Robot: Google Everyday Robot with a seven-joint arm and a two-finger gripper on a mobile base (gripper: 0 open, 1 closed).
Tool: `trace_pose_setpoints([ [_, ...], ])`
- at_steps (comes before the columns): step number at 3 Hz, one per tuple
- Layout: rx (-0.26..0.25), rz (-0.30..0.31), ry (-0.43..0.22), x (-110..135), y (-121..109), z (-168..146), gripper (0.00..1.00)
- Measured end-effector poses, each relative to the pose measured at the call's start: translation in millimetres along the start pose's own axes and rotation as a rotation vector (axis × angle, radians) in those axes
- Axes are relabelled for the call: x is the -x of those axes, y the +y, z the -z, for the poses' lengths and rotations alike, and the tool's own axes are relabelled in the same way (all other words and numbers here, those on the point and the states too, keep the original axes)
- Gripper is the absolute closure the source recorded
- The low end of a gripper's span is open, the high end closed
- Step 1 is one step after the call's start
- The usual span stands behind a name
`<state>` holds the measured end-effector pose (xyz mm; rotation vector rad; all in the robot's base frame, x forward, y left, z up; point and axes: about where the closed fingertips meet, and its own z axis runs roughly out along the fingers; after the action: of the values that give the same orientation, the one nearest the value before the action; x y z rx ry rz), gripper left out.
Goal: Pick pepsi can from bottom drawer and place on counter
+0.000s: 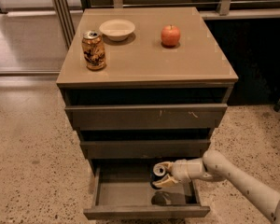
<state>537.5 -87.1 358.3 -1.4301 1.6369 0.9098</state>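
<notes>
Gripped in the hand [163,174], silver top up: pepsi can [157,171], hanging well above the grey floor of the bottom drawer [126,192], toward its right rear. Reached from the drawer's right. High above the drawer, beyond two upper drawer fronts [144,117], the tan desk [144,59]. Judged next: out past the drawer's front edge, then straight up.

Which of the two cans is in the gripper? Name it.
The dark blue pepsi can, clamped in the gripper over the open bottom drawer. The gold-and-brown can stands apart on the counter.
</notes>
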Motion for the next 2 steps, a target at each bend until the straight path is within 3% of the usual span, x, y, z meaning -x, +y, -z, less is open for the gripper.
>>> trace_pose_setpoints([
  [1, 0.026, 0.028, -0.049, 35, 17, 16, 1.0],
  [2, 0.04, 0.043, -0.079, 98, 42, 50, 1.0],
])
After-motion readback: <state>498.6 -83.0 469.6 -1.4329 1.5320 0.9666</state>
